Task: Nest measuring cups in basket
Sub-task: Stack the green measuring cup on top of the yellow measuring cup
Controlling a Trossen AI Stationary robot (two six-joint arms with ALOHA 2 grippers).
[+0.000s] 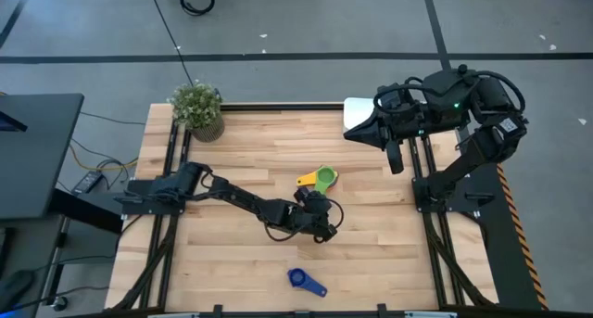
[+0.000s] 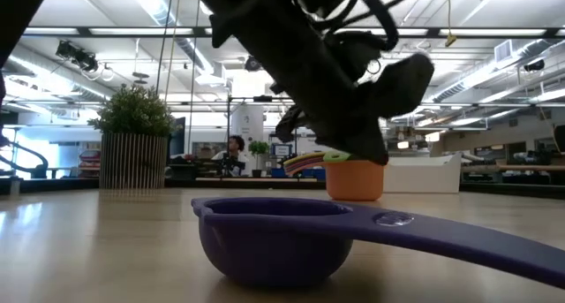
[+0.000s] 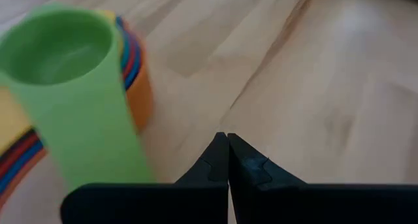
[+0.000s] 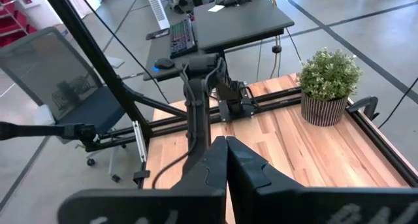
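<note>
A nested stack of measuring cups [image 1: 321,178], green on top with yellow, red, blue and orange rims below, stands on its orange base mid-table. In the left wrist view the green cup [image 3: 62,54] fills the left side. My left gripper [image 3: 227,145] is shut and low over the wood just near of the stack, a gap between its fingers and the green handle. A dark blue cup [image 1: 304,281] sits upright alone near the front edge. The white basket [image 1: 358,107] lies at the far right, partly under my right gripper [image 4: 226,145], which is shut and held high.
A potted plant [image 1: 197,107] stands at the far left corner. Bare wood lies between the stack and the basket and around the dark blue cup [image 2: 274,237]. The left arm [image 1: 241,199] stretches across the table's middle from the left.
</note>
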